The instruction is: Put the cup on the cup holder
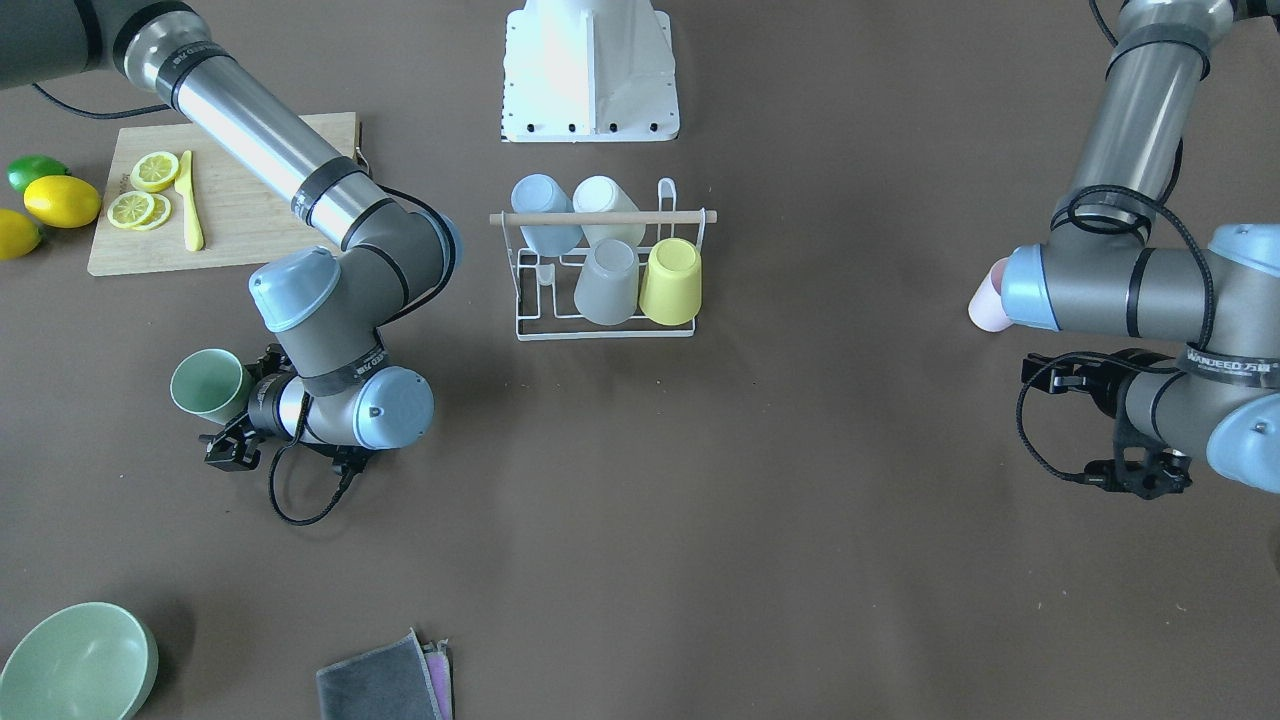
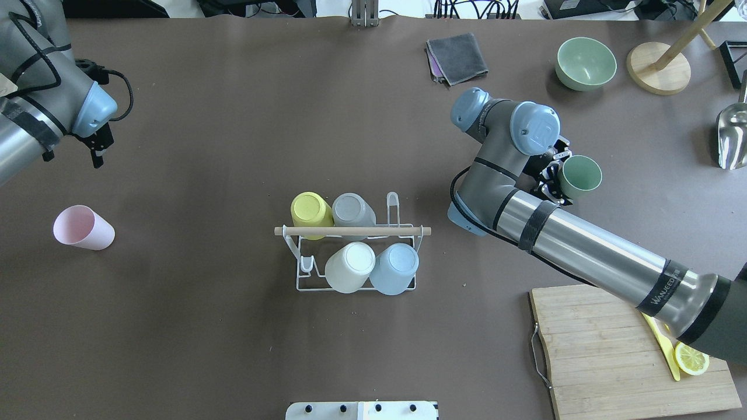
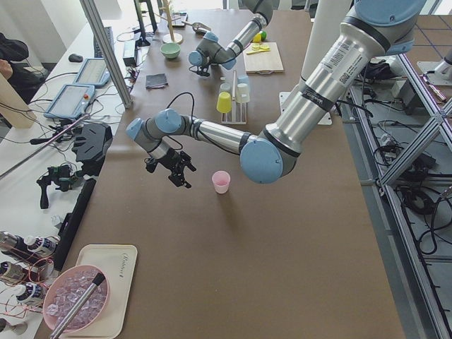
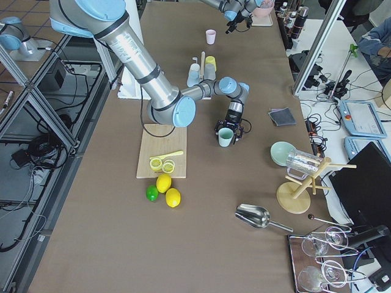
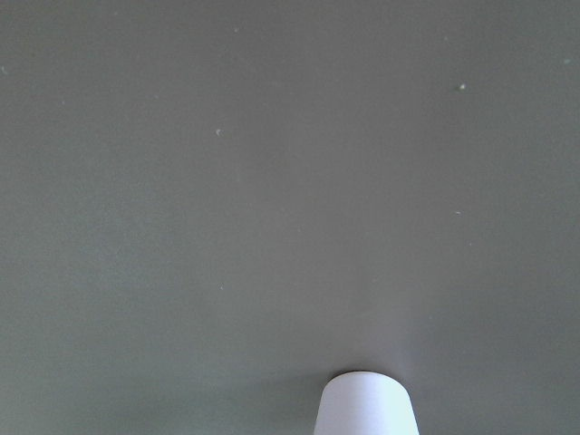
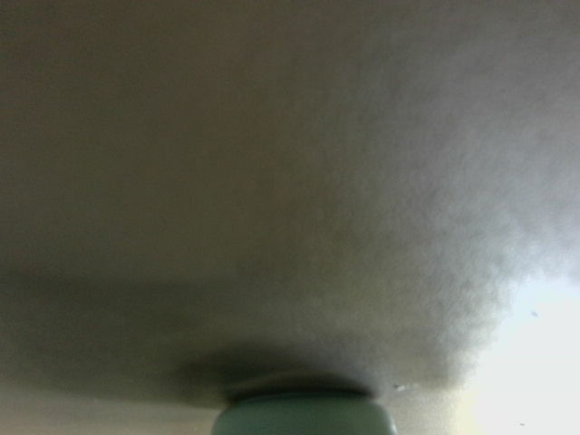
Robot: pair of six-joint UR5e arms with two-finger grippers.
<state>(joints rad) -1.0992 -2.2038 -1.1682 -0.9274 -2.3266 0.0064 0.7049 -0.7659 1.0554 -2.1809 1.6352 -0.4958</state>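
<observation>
Your cup holder [image 2: 353, 231] stands mid-table with four cups upended on its prongs: yellow [image 2: 311, 210] and grey [image 2: 352, 210] on the far row, white [image 2: 350, 266] and blue [image 2: 395, 268] on the row nearer the robot. They sit mouth-down so the prongs carry them. Only the bare prongs [image 2: 307, 265] at the holder's near left and far right are free.

The green cup [image 2: 579, 177] stands upright, well to the right of the holder. The right gripper [image 2: 554, 181] is low against it with the jaws either side of its wall. You cannot tell from these views whether they are clamped. The pink cup [image 2: 81, 227] stands upright well to the holder's left. The left gripper [image 3: 182, 174] hovers just beside it with its jaws apart, holding nothing.

Either cup will likely need turning over before seating. Watch the wooden rod across the holder's top and the white cup just beside the near-left free prong, since both crowd the approach. The cutting board [image 2: 618, 344], bowl [image 2: 585, 63] and cloth [image 2: 457, 57] lie off to the holder's right, outside the likely path.
</observation>
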